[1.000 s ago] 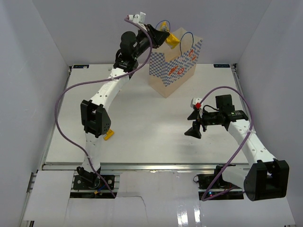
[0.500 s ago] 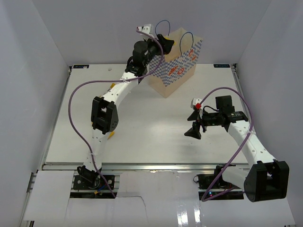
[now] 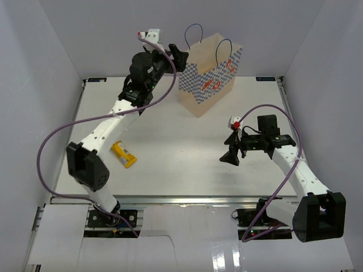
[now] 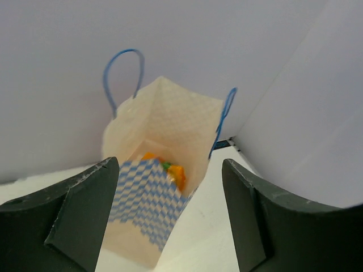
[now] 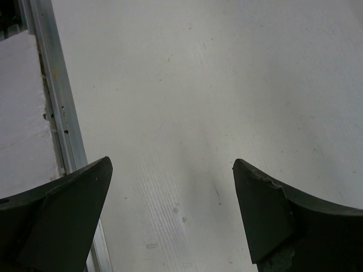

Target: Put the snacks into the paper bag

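Note:
The paper bag stands upright at the back of the table, its mouth open. In the left wrist view the paper bag holds orange and green snacks at its bottom. My left gripper hangs open just left of the bag's top, level with its rim, and in its own view the left gripper is empty. One yellow wrapped snack lies on the table at the front left. My right gripper hovers open above bare table at the right, and the right wrist view shows the right gripper empty.
White walls close in the table on three sides. An aluminium rail runs along the near edge and shows again as the rail in the right wrist view. A purple cable loops out left of the left arm.
My left gripper let go of a yellow bar over the bag and drew back to the left, empty. Its elbow swung left, uncovering the yellow snack on the table. The right arm barely moved.

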Controlling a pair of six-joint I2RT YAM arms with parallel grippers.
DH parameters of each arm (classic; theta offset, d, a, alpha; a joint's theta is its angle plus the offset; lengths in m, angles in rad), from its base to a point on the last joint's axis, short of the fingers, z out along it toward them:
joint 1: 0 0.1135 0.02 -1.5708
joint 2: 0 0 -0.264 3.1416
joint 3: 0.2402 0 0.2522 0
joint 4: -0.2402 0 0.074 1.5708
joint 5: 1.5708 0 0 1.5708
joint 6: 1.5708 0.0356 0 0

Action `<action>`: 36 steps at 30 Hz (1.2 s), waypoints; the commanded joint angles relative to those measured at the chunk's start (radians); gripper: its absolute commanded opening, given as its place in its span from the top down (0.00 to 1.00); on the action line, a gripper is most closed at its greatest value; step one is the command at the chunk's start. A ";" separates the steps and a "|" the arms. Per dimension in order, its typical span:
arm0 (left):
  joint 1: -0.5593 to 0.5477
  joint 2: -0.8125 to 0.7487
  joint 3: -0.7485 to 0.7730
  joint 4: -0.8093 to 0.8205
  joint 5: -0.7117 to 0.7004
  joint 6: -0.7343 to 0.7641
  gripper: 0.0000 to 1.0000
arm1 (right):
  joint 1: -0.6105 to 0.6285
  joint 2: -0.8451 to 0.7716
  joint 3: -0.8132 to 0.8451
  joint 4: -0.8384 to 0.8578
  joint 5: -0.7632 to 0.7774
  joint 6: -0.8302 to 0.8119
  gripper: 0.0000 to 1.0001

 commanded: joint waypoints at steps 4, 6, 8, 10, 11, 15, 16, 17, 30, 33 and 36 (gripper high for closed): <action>0.185 -0.317 -0.338 -0.477 -0.212 -0.289 0.17 | 0.010 0.008 -0.028 0.250 0.314 0.339 0.09; 0.267 -0.439 -0.531 -0.551 -0.195 -0.442 0.17 | 0.011 0.014 -0.029 0.326 0.502 0.451 0.06; 0.295 -0.568 -0.657 -0.566 -0.223 -0.518 0.16 | 0.011 0.020 -0.032 0.371 0.622 0.528 0.04; 0.315 -0.626 -0.787 -0.606 -0.264 -0.641 0.14 | 0.013 0.029 -0.031 0.406 0.754 0.603 0.04; 0.321 -0.645 -0.817 -0.662 -0.291 -0.685 0.13 | 0.013 0.032 -0.026 0.411 0.780 0.618 0.07; 0.362 -0.626 -0.902 -0.778 -0.260 -0.798 0.13 | 0.013 0.037 -0.031 0.405 0.787 0.640 0.09; 0.373 -0.602 -0.906 -0.799 -0.253 -0.812 0.13 | 0.011 0.035 -0.035 0.403 0.776 0.646 0.09; 0.378 -0.573 -0.903 -0.848 -0.246 -0.834 0.13 | 0.011 0.034 -0.038 0.402 0.775 0.649 0.09; 0.390 -0.111 -0.738 -0.918 -0.253 -0.757 0.22 | 0.011 0.015 -0.071 0.388 0.791 0.651 0.08; 0.391 -0.075 -0.724 -0.916 -0.258 -0.736 0.38 | 0.011 0.015 -0.071 0.385 0.796 0.651 0.07; 0.391 -0.065 -0.730 -0.918 -0.267 -0.722 0.66 | 0.010 0.015 -0.071 0.384 0.799 0.649 0.07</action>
